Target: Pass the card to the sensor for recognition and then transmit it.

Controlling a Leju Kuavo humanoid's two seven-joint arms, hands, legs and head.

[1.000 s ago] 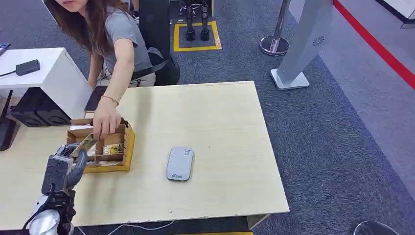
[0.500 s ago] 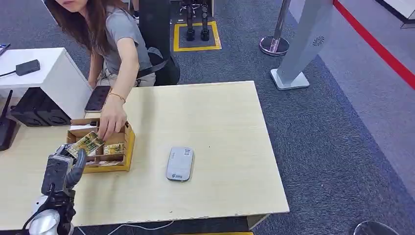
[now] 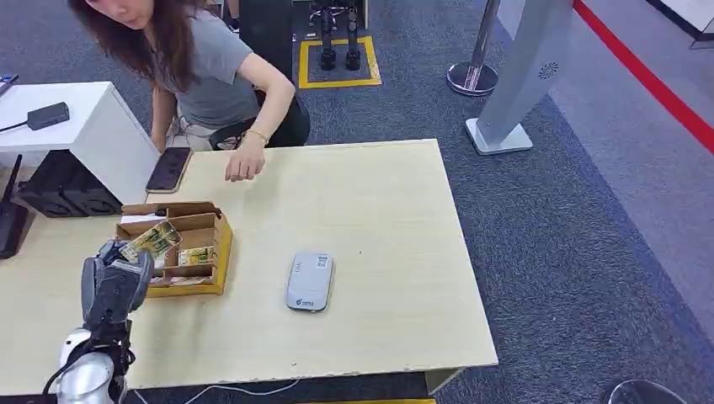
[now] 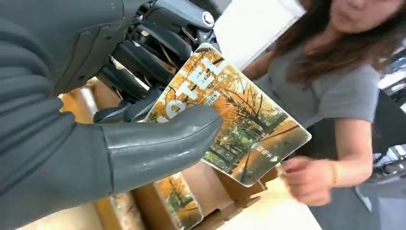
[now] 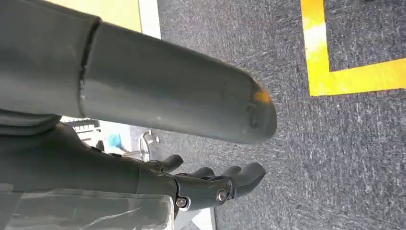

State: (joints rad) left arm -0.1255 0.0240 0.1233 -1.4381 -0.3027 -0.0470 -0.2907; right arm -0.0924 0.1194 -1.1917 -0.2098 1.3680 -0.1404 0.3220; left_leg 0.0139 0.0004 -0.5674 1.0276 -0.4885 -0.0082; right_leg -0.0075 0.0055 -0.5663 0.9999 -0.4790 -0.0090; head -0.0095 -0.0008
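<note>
My left hand (image 3: 114, 282) is near the table's left front, beside the wooden card box (image 3: 215, 252). It pinches a card (image 3: 151, 240) printed with yellow autumn trees, held above the box's left side. In the left wrist view the thumb (image 4: 158, 143) presses the card (image 4: 244, 129) against the dark fingers. The grey sensor (image 3: 310, 281) lies flat on the table to the right of the box, apart from the card. My right hand (image 5: 210, 184) hangs over grey carpet, fingers apart and holding nothing.
A person sits at the table's far side with a hand (image 3: 244, 162) resting on the far edge. A dark phone (image 3: 168, 169) lies nearby. More cards stand in the box (image 4: 182, 201). A white cabinet (image 3: 76, 126) stands at the left.
The person let go of the card and drew the hand back from the box to the table's far edge. My left hand now holds the card alone, slightly raised.
</note>
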